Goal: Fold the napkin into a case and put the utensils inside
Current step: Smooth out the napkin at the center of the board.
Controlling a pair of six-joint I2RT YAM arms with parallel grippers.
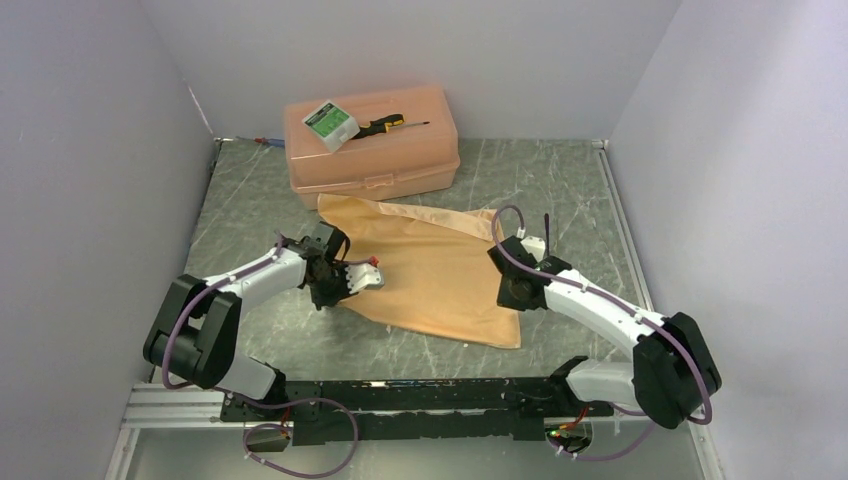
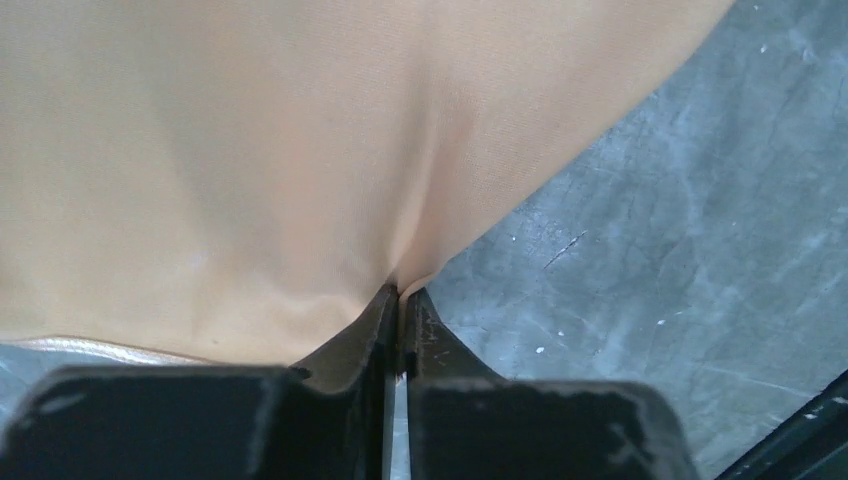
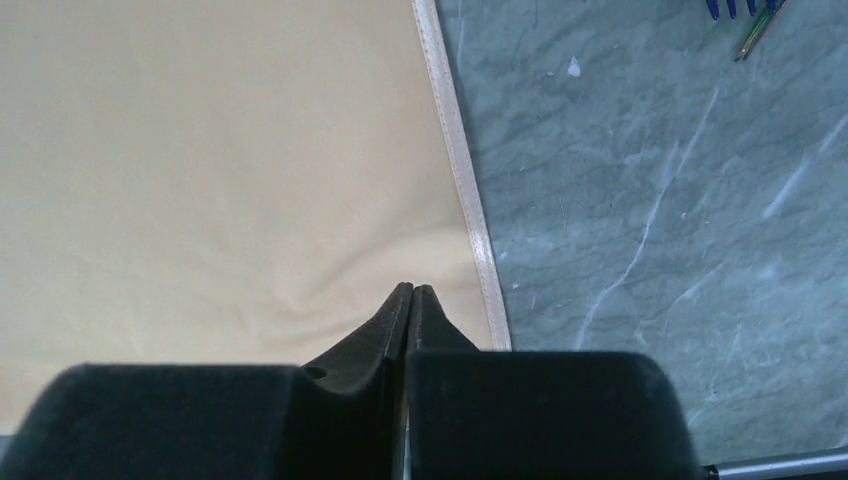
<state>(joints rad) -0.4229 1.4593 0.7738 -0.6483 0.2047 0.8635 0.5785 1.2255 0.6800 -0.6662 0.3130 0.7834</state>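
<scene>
- Between the left hand's (image 2: 402,292) fingers, closed tight: a pinch of napkin (image 1: 440,270) edge, puckered up to the tips.
- Ahead and left of that hand: cloth spread wide and mostly flat; to its right, bare desk (image 2: 650,250).
- Gripped at the edge, probably so as to lift it and carry it across for a first fold.
- Right hand (image 3: 411,290) closed as well, tips down on the cloth just inside the hem; cannot tell whether any cloth is caught between.
- Set at the opposite edge, likely to pin or lift in step with the left and keep the fold square.
- Far ahead and right of the right hand, well apart on the desk: thin blue tips and a slim handle, seemingly the utensils (image 3: 757,32), mostly cut off.
- Beyond both hands, just past the napkin's far edge: box (image 1: 370,160).
- No case yet; folding barely begun, by the look of it.
</scene>
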